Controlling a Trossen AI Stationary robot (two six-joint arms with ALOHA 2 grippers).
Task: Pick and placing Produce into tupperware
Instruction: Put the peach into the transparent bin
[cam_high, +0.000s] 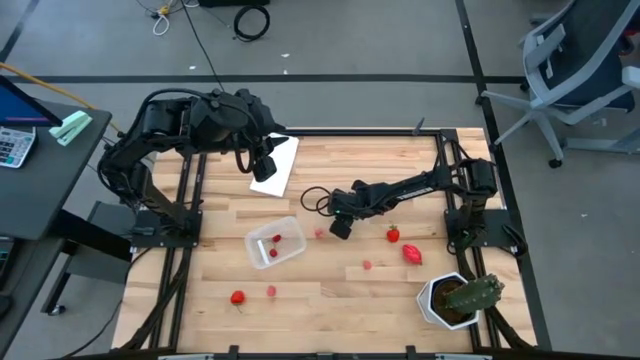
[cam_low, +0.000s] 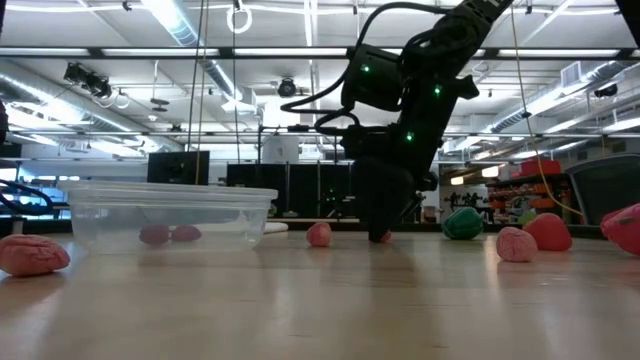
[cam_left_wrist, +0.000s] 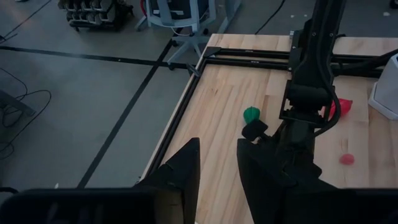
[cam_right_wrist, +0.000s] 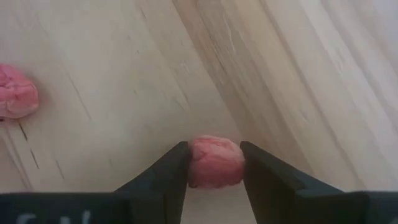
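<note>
The clear tupperware (cam_high: 275, 242) stands left of the table's middle with two pink pieces in it; it also shows in the low view (cam_low: 170, 213). My right gripper (cam_high: 340, 228) is down at the table just right of it, shut on a small pink piece (cam_right_wrist: 214, 162). Another pink piece (cam_high: 320, 234) lies between the gripper and the box. Red pieces (cam_high: 393, 235) (cam_high: 412, 254) and a pink one (cam_high: 367, 265) lie to the right. A red piece (cam_high: 238, 298) and a pink one (cam_high: 271, 291) lie near the front. A green piece (cam_left_wrist: 251, 114) lies by the right arm. My left gripper (cam_left_wrist: 217, 174) is open and empty at the far left. My right gripper pinches the pink piece by its two opposite sides (cam_right_wrist: 194, 163) between its two fingers (cam_right_wrist: 174, 171). The fingers come from above, pointing down. In the low view the gripper (cam_low: 385, 215) reaches the tabletop, and the piece sits at the table surface.
A flat white panel (cam_high: 277, 163) lies at the far left under my left gripper. A cactus in a white pot (cam_high: 455, 298) stands at the near right corner. Black frame rails run along the table's left and right sides.
</note>
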